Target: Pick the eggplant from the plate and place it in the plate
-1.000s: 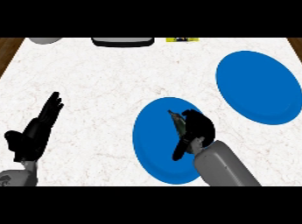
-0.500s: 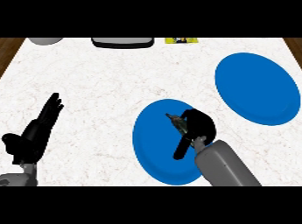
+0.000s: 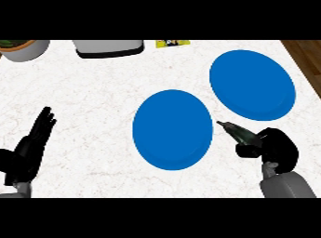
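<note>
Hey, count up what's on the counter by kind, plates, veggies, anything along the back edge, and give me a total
Blue plates: 2, near plate, far plate
Eggplant: 1, eggplant in the right hand
Back-edge items: 3, plant pot, grey container, yellow packet
Total: 6

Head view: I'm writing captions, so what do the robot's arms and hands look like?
Both hands are black, with slim jointed fingers and a thumb: the left hand and the right hand. Each sits on a smooth, rounded grey forearm; the right forearm shows most. No cables, markings or sleeves are visible.

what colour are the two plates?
Both plates are solid blue, seen in the head view.
</note>
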Motion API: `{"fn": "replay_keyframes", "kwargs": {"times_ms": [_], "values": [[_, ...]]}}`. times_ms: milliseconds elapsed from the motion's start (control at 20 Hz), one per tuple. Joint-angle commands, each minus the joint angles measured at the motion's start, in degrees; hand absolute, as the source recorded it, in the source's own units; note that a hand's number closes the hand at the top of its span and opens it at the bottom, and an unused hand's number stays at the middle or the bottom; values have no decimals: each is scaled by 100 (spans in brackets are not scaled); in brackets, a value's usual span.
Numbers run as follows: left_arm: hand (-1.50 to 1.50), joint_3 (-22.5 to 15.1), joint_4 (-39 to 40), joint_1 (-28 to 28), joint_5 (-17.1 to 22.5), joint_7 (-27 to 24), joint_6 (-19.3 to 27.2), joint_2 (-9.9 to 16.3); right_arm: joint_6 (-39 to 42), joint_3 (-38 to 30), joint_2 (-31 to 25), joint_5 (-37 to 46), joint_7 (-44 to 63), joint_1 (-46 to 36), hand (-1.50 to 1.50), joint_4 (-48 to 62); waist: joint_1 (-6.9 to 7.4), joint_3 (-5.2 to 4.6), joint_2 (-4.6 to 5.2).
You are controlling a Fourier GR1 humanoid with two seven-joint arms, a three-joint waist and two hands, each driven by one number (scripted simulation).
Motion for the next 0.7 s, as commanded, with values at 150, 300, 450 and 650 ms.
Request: {"fn": "replay_keyframes", "kwargs": {"times_ms": [150,300,450,650], "values": [[0,48,-90,-11,58,44,-102,76,-1204,-654,-320,1141,994,1426,150,-1742,120,3,57],[0,64,-157,-86,91,176,-187,161,-1005,-574,-101,1844,1261,1996,150,-2743,245,5,83],[0,-135,-82,-94,-71,25,-151,-16,-435,-508,73,2584,1515,2286,150,-3819,351,0,114],[0,-118,116,-272,-84,-41,-190,-60,-334,-394,421,3831,1446,2512,150,-4687,455,7,150]]}}
